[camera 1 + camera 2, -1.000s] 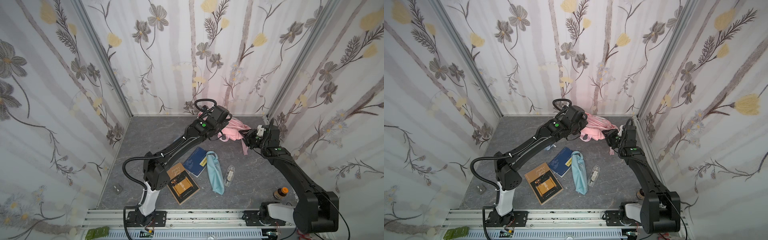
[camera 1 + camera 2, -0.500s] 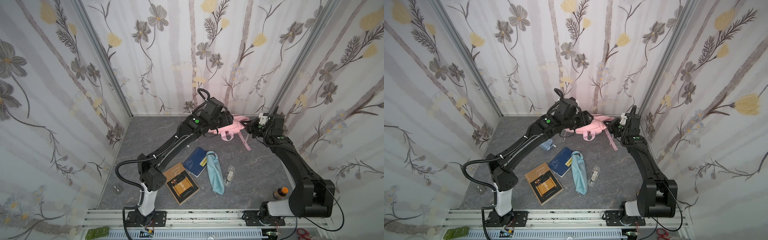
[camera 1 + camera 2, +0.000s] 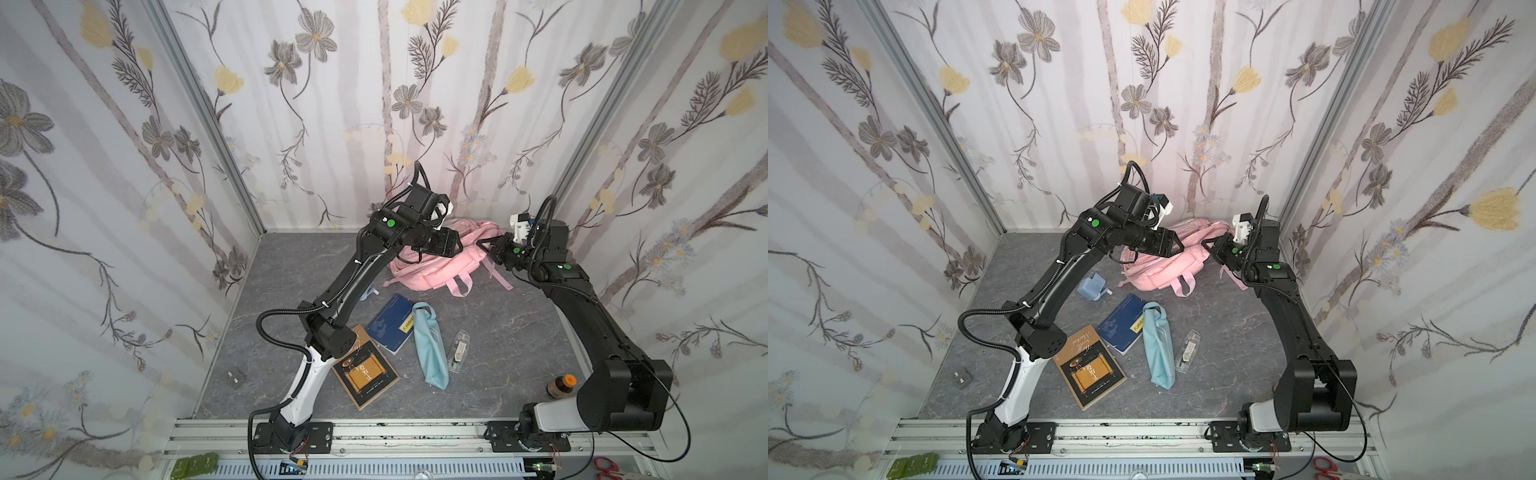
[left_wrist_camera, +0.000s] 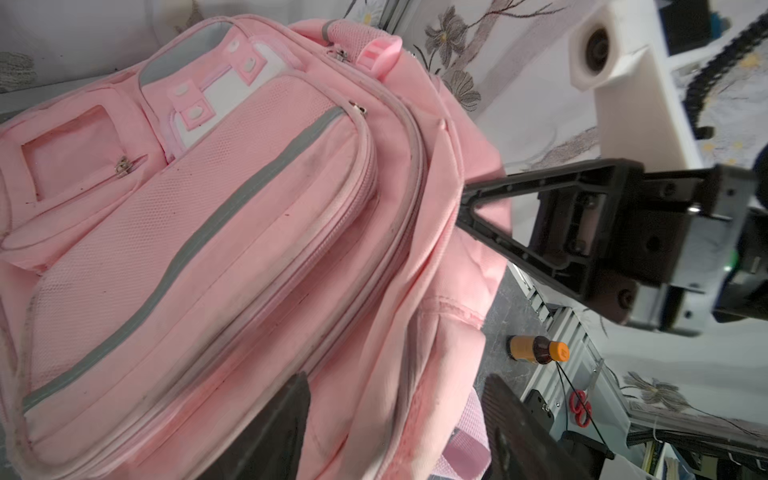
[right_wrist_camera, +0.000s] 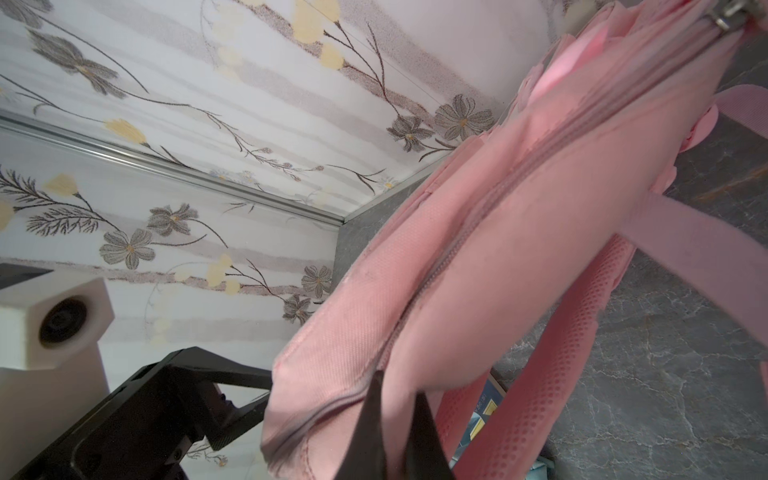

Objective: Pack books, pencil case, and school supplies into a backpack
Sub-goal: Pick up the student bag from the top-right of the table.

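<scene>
The pink backpack (image 3: 436,270) (image 3: 1158,272) lies at the back of the table, front pockets (image 4: 199,199) up. My left gripper (image 3: 459,246) (image 4: 395,419) hovers open over its top edge, with loose fabric between the fingers. My right gripper (image 3: 484,245) (image 5: 399,403) is shut on a fold of the backpack beside the zip (image 5: 478,232). In both top views the brown book (image 3: 368,374), the navy book (image 3: 388,324), the light-blue pencil case (image 3: 430,349) and the clear case (image 3: 457,351) lie in front. The pale-blue boxy item (image 3: 1092,286) sits by the left arm.
A brown bottle with an orange cap (image 3: 561,386) (image 4: 536,351) stands near the right arm's base. A small grey object (image 3: 236,378) lies at the front left. Flowered walls close in the back and both sides. Red scissors (image 3: 606,473) lie off the table.
My left gripper has opened. My right gripper has shut on the backpack's edge.
</scene>
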You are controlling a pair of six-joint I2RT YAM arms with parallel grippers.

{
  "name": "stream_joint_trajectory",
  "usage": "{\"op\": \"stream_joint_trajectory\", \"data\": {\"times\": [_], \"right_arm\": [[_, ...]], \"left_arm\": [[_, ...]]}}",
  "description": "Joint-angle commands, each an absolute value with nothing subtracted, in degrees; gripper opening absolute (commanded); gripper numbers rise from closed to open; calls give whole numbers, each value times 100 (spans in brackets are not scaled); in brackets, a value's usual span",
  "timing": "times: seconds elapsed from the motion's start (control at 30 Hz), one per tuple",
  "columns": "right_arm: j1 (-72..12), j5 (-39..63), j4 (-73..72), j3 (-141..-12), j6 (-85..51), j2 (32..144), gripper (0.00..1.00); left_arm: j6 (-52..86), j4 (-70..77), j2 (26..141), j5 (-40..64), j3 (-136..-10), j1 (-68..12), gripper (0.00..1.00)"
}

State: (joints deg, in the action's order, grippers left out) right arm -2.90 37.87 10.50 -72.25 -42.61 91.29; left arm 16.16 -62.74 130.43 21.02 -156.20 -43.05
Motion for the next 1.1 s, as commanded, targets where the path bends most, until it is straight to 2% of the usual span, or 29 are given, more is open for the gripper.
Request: {"op": "stream_joint_trajectory", "data": {"times": [0.0,0.07,0.27,0.33,0.43,0.5,0.53,0.57,0.63,0.77,0.83,0.93,0.97,1.0,1.07], "right_arm": [[-412,4212,652,-7378,-3938,9344,0],[-456,4296,489,-7391,-3929,9391,0],[-465,4268,618,-7403,-3922,9395,0],[-458,4324,654,-7408,-3914,9420,0],[-473,4469,589,-7389,-3980,9420,0],[-491,4426,499,-7333,-4006,9379,0],[-495,4397,464,-7321,-4029,9370,0],[-492,4399,428,-7321,-4070,9374,0],[-510,4407,287,-7321,-4188,9369,0],[-561,4355,29,-7325,-4367,9323,0],[-581,4364,0,-7321,-4394,9320,0],[-580,4356,42,-7296,-4371,9284,0],[-577,4316,103,-7303,-4302,9258,2],[-560,4233,206,-7319,-4209,9235,8],[-432,3951,409,-7309,-4040,9185,27]], "left_arm": [[1485,-6006,13134,1985,-15614,-4290,66],[1508,-5884,13211,1891,-15601,-4251,62],[1862,-5587,13271,2148,-15531,-3983,39],[1904,-5555,13315,2151,-15519,-3910,37],[2024,-5475,13374,2289,-15494,-3852,27],[2081,-5338,13401,2535,-15454,-3850,27],[2165,-5221,13412,2712,-15429,-3850,29],[2261,-5072,13421,2943,-15393,-3853,37],[2471,-4781,13425,3336,-15292,-3855,42],[2633,-4611,13482,3629,-15233,-3886,41],[2632,-4628,13490,3615,-15197,-3885,32],[2635,-4642,13489,3472,-15209,-3878,8],[2632,-4641,13474,3394,-15241,-3874,0],[2644,-4639,13467,3303,-15288,-3869,0],[2642,-4628,13416,3064,-15386,-3855,0]]}}
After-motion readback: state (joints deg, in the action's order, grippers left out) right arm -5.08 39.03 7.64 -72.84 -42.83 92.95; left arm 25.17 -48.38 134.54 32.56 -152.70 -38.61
